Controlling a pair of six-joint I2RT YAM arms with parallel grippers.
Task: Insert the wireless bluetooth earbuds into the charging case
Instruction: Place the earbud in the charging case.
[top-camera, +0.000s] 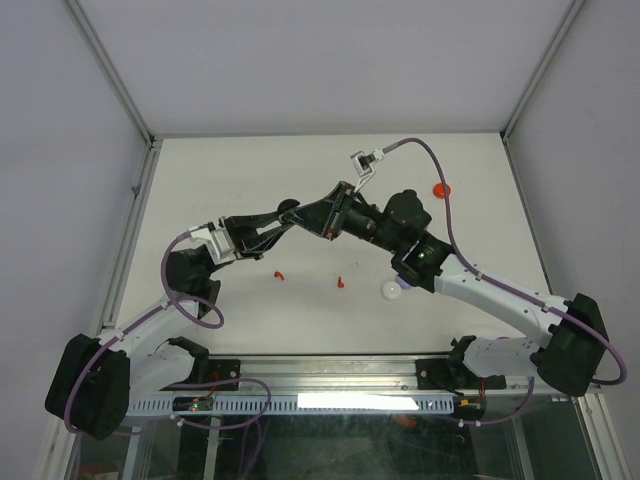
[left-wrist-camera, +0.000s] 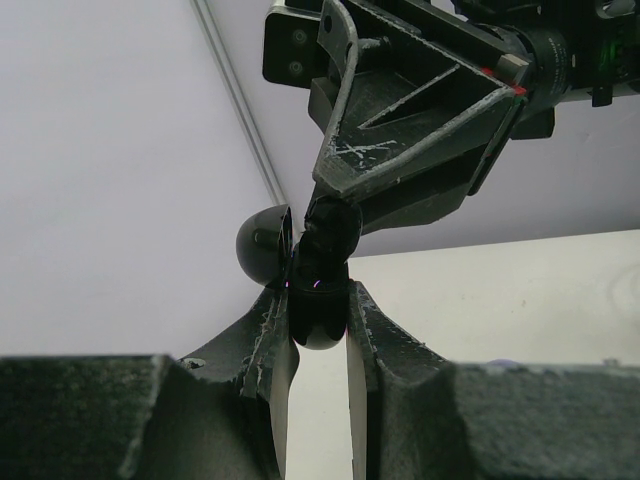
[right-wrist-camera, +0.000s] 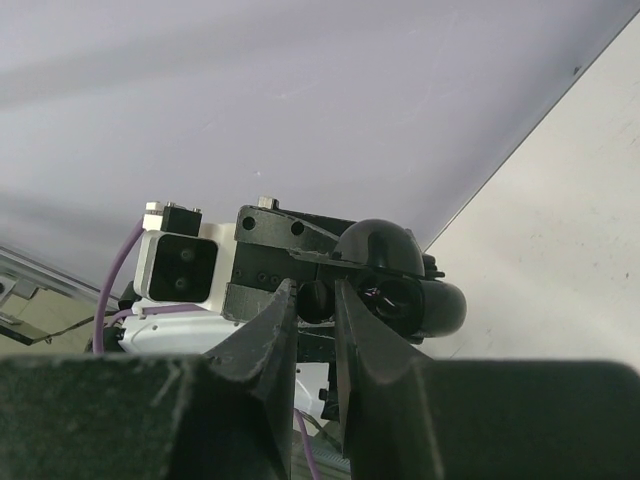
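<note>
Left gripper (left-wrist-camera: 318, 303) clamped on an open black charging case (left-wrist-camera: 318, 335) above the middle of the worktop (top-camera: 300, 160), right gripper (right-wrist-camera: 315, 295) pinching a black earbud (left-wrist-camera: 332, 228) against the case's top, two red earbuds (top-camera: 278, 274) lying nearer the front edge, white case (top-camera: 391, 290) to their right.

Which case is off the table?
The black case, lid open, held aloft by the left gripper; the white case and red case lie on the table.

My white counter (top-camera: 250, 170) carries several small things. One red earbud (top-camera: 278, 274) lies near the middle, with a second red earbud (top-camera: 341, 283) apart to its right. A round white case (top-camera: 391, 290) sits further right, and a round red case (top-camera: 440, 189) rests toward the far right edge.
</note>
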